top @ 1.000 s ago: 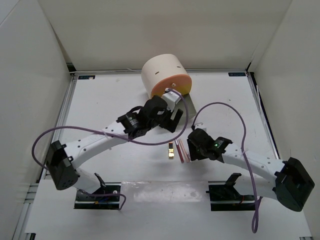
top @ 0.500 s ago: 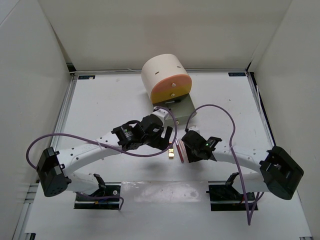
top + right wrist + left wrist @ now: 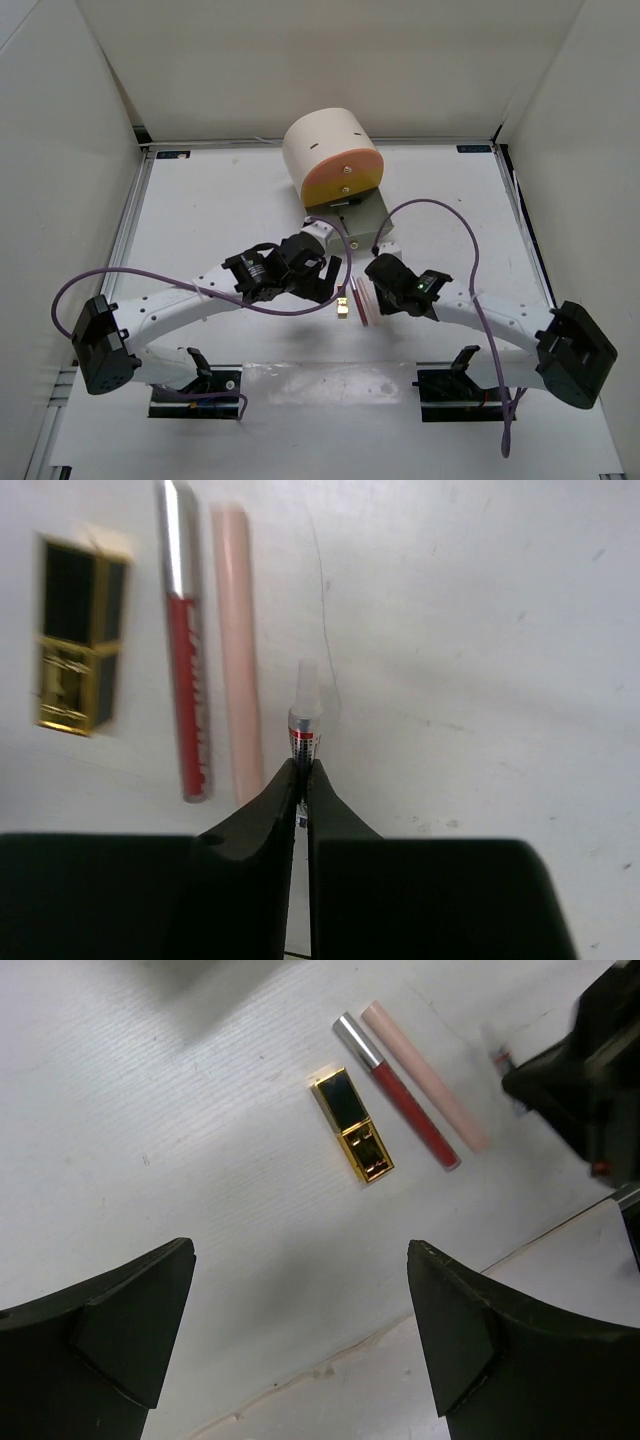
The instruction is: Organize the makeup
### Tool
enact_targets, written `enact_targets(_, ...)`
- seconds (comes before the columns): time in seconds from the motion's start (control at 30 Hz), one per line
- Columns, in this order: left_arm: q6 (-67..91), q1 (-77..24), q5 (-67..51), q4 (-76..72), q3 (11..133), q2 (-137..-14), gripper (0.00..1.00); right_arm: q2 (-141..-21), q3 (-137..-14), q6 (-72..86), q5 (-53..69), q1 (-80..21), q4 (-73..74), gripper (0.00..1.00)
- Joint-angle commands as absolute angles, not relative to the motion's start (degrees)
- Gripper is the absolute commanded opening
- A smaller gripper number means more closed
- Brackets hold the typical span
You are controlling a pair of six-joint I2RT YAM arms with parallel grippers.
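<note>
Two arms are crowded together over the middle of the white counter [image 3: 200, 200], and that is my worry: the left gripper [image 3: 300, 1270] and right gripper [image 3: 302, 770] hang just beside each other above the same small cluster, so a careless reach from either side could knock wrists or snag those purple cables. Behind them sits the cream round box [image 3: 325, 145] with its orange drawer front [image 3: 345, 182] closed, so I can't see what is inside. Below it the grey-green drawer [image 3: 362, 215] is pulled out toward me, and from above I can't make out anything in it. The left gripper is spread wide with nothing between its fingers, hovering over the lipstick [image 3: 352, 1125], a black and gold case lying flat. Just beside that lie the red gloss tube [image 3: 395, 1100] and the pink stick [image 3: 425, 1075], side by side and touching or nearly so. The right gripper is pinched tight on the thin clear-tipped tube [image 3: 305, 725], held by its tail end close by the pink stick. With so little of it in the grip, I think a quick swing toward the drawer could let it twist or slip out.
</note>
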State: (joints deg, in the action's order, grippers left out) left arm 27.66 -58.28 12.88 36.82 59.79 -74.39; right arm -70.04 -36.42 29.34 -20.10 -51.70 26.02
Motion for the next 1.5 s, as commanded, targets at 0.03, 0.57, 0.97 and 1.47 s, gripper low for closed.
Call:
enact_targets(0.03,27.5,-58.5,10.9,35.5,57.3,-72.1,0.98,-65.2,-45.7,24.8,-26.4,-48.9,25.8,0.08)
enact_targets(0.57,32.9,-61.2,6.7,28.5,56.4,-80.9,0.98,-86.1,-66.8,15.5,-17.8,-38.1,7.2,0.71)
enact_targets(0.97,35.0,-62.8,12.2,27.8,64.7,-98.4,0.84,-59.3,-48.5,23.9,-25.0,-37.6,18.1,0.90)
enact_targets(1.47,40.6,-60.8,15.8,38.3,69.2,-102.8,0.26,-48.5,-41.8,28.3,-23.2,-37.8,30.6,0.91)
